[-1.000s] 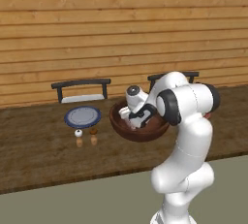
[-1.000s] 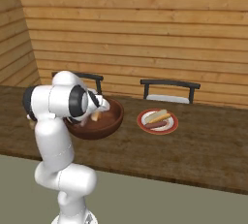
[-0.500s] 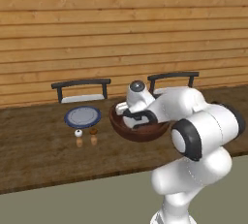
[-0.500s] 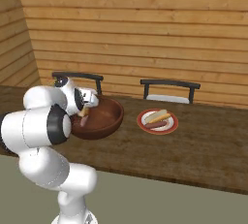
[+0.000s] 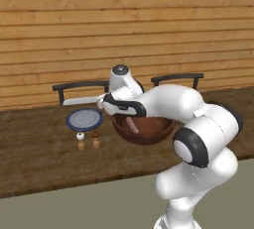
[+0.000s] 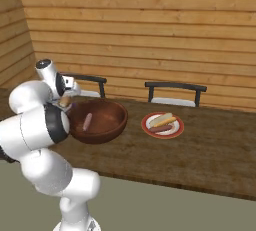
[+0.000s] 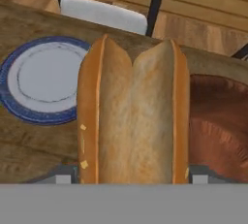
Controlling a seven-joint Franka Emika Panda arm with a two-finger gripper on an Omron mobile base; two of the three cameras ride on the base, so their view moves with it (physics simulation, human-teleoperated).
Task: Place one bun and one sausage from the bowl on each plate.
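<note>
Red-rimmed plate already served, the pincer grasps a bun, blue-rimmed plate bare just beyond; one sausage waits in the bowl.

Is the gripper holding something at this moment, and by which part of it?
Yes. The gripper holds a light-brown split hot dog bun, jaws closed on its two long outer sides near one end.

No legible text or markings anywhere.
</note>
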